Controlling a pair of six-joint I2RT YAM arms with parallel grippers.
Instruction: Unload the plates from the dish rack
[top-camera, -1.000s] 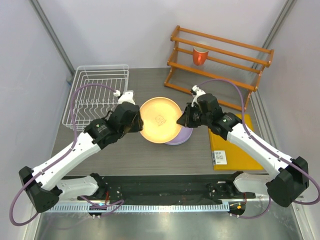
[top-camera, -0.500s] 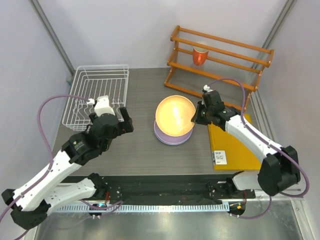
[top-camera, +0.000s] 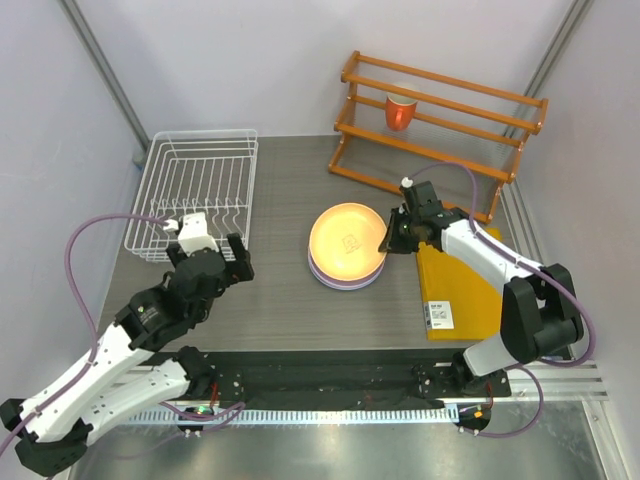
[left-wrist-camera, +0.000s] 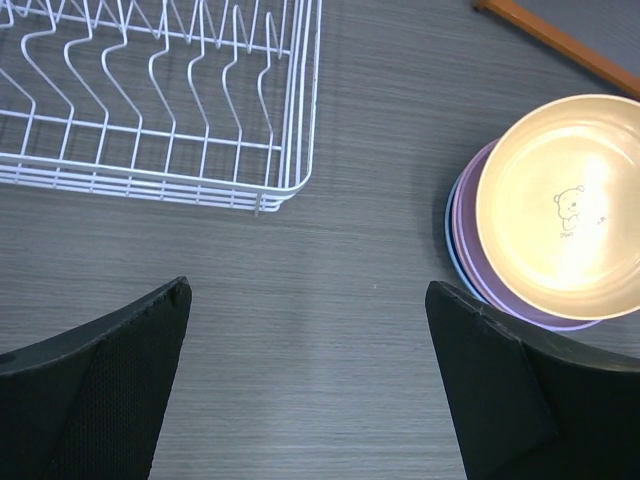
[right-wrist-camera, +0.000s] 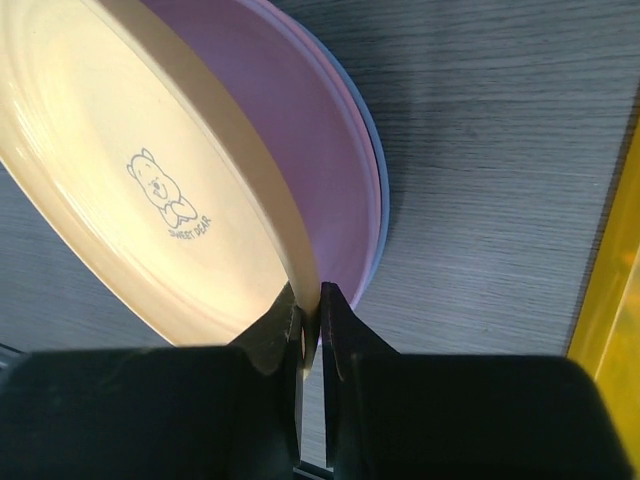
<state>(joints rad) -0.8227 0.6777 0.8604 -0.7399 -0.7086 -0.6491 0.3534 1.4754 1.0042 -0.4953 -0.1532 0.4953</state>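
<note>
Atop stacked plates (top-camera: 338, 283), yellow plate (top-camera: 345, 243) tilted — right pincer (right-wrist-camera: 310, 318) clamping rim, left pincer (left-wrist-camera: 308, 292) apart

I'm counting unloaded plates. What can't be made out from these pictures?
The lower plates: all views, the orange-yellow plate covers them; rims alone leave the count unsure.
The dish rack: left wrist view, cut off by top and left edges.
The label on the yellow board: top view, too small to read.

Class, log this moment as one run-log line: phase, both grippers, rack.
phase: stacking | right gripper: shut on orange-yellow plate rim, tilted over lilac plate | left gripper: open, empty | dish rack: no plates
</note>
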